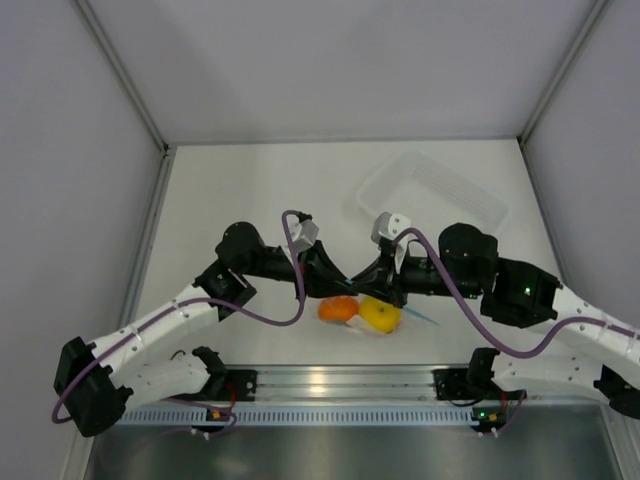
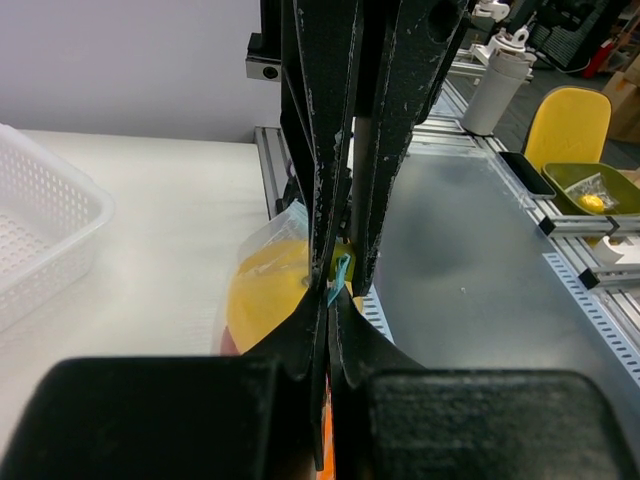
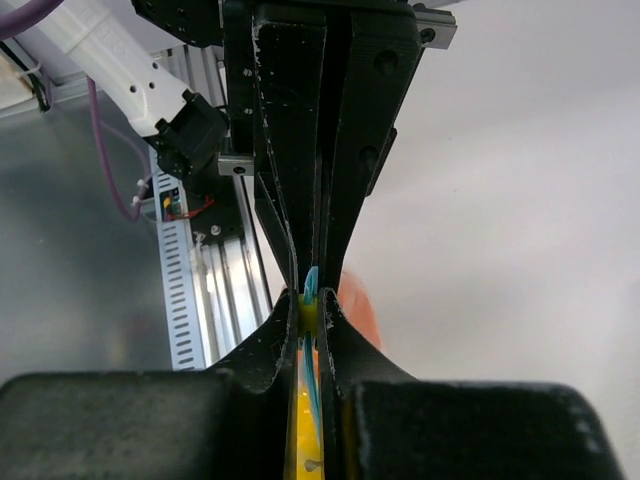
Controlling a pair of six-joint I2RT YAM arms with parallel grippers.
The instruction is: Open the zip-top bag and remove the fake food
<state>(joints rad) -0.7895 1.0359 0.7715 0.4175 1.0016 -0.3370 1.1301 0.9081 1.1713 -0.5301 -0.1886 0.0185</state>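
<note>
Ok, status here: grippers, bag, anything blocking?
Both shut, left gripper and right gripper, pinching the bag at its zip edge. Inside, yellow fruit. Nothing blocking; tray apart.

We are in a robotics lab.
We see white booth walls, an aluminium rail edging the table, and a yellow chair beyond.

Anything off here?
Nothing spilled or torn. Only oddities: the tray sits skewed to the table edges, and the zip-top bag, pinched by the left end effector and right end effector, hangs well above the table.
</note>
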